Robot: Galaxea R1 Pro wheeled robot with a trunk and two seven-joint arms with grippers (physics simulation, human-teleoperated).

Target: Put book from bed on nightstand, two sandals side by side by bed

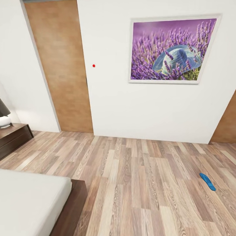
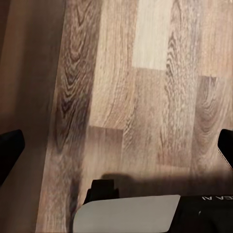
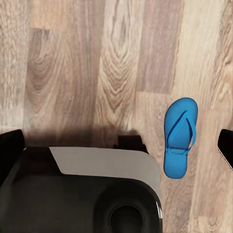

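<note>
Nearest: corner of the bed (image 1: 29,200), pale mattress on a dark wooden frame, at the lower left of the head view.
Nightstand: one low dark stand (image 1: 13,137) against the left wall, beyond the bed, with a white lamp base (image 1: 4,121) on it.
Sandal, head view: one blue sandal (image 1: 207,181) flat on the plank floor (image 1: 137,183), well apart from the bed and off to the right.
Sandal, right wrist view: a blue sandal (image 3: 180,137) lies sole down, straps up, just beside the robot's dark base (image 3: 87,194).
Long axis: in the head view it runs from near right to far left, slanting; I cannot tell toe from heel there.
Book: not to be placed from these pictures.
Left gripper (image 2: 116,145): fingers spread wide, bare floor between them, holding nothing.
Right gripper (image 3: 116,145): fingers likewise spread wide and empty above the floor.
Step in hand: likely still the approach, with nothing grasped.
Next move: probably roll nearer the sandal, lower the right arm, turn the wrist to close across its narrow width, then carry it to the bedside.
</note>
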